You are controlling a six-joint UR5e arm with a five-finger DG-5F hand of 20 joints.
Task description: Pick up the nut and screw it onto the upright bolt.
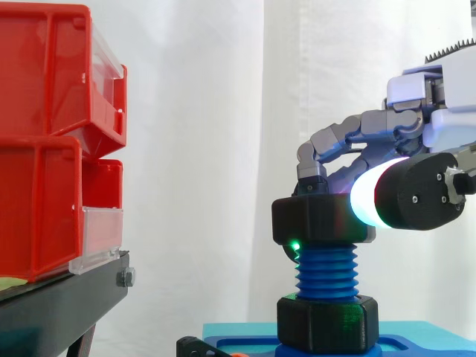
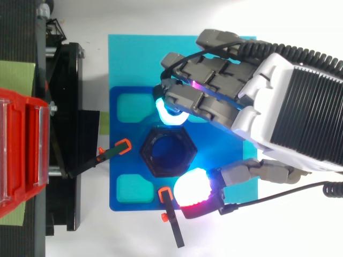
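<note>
Pinching nut [image 1: 320, 221] with hand [image 2: 284, 101], atop bolt [image 1: 326, 271]. Hold level; twist gently, pressing down lightly; avoid cross-threading.

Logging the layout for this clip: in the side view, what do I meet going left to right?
Red bins → black stand → nut atop the blue bolt → hand, its fingers on the nut, its palm farthest right.

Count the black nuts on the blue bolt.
2. The upper nut sits at the top of the bolt, pinched by the hand; the lower nut is at the bolt's base.
</note>
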